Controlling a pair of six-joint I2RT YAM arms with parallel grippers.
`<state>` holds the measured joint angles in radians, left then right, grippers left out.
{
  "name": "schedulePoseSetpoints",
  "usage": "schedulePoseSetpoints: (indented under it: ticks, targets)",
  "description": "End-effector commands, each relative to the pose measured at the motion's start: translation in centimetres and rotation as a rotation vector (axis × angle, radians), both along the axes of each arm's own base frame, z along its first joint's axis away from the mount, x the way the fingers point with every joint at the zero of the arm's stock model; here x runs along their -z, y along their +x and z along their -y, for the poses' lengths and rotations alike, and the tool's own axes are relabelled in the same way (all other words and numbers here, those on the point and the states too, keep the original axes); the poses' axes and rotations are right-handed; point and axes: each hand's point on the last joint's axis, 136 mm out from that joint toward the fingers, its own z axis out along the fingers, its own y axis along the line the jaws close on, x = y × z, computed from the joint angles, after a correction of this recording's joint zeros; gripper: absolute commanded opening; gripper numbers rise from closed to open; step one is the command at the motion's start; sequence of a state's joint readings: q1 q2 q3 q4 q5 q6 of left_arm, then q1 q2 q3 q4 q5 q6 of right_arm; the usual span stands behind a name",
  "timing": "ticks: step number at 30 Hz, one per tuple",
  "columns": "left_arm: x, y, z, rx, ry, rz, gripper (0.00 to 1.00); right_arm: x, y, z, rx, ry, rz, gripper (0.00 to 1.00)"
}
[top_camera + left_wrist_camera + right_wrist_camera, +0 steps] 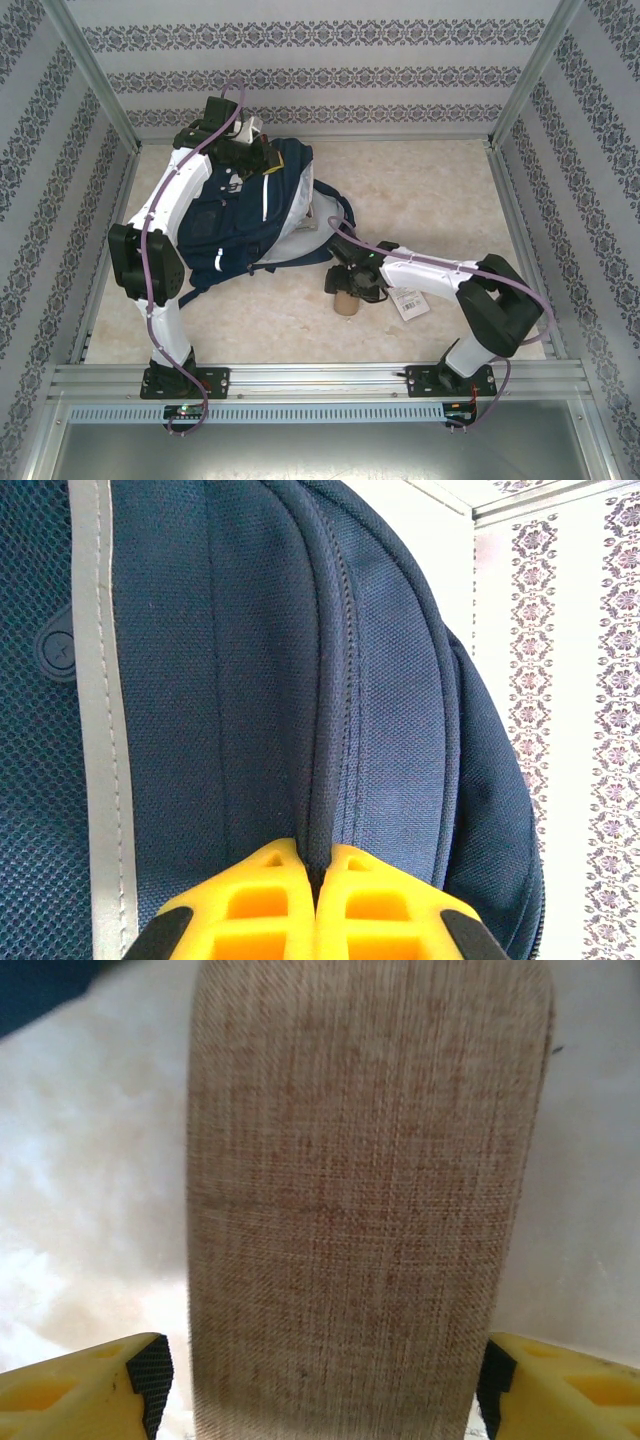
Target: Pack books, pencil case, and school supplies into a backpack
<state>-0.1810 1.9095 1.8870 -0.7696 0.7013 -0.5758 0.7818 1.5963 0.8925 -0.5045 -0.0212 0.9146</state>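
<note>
Top external view counts one backpack (240, 215), navy woven fabric with thin white stripes, slumped on the left rear of the pale marbled table (430, 190). It also shows one pencil case (347, 304), a tan oblong with a rounded end, just in front of the bag under the right gripper (350, 281). Left wrist view has the left gripper (318, 885) with its two yellow fingers (260, 905) pressed together on a single piped seam of the coarse weave. Right wrist view has the other jaws spread wide, one black pad on each side of the linen-textured case, with a sliver of table showing beside one pad.
</note>
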Motion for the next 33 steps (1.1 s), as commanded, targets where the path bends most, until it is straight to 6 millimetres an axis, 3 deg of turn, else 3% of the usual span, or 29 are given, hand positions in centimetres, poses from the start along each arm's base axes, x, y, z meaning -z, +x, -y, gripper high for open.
schedulePoseSetpoints:
  ticks: [1,6,11,16,21,29,33]
  targets:
    - [-4.9,-0.5,0.4,0.051,-0.071,0.141,0.00,0.5,0.5,-0.2,-0.007,-0.040,0.017,0.75]
    - [-5.1,-0.5,0.3,0.051,-0.072,0.146,0.00,-0.4,0.9,-0.3,-0.092,-0.113,0.079,0.49]
    - [-5.1,-0.6,0.1,0.057,-0.071,0.145,0.00,-3.6,1.7,-0.6,-0.219,-0.151,0.226,0.39]
    - [-5.2,-0.8,0.2,0.074,-0.086,0.143,0.00,-8.0,2.8,-2.7,-0.488,-0.192,0.443,0.39]
    - [-5.2,-1.4,0.2,0.102,-0.086,0.138,0.00,-10.4,4.6,-3.8,-0.699,-0.300,0.552,0.40]
    - [-5.1,-2.5,-0.1,0.119,-0.092,0.126,0.00,-11.8,7.3,-5.7,-0.990,-0.548,0.701,0.41]
    - [-5.2,-2.8,-0.3,0.122,-0.093,0.128,0.00,-11.0,8.2,-6.5,-1.103,-0.668,0.714,0.42]
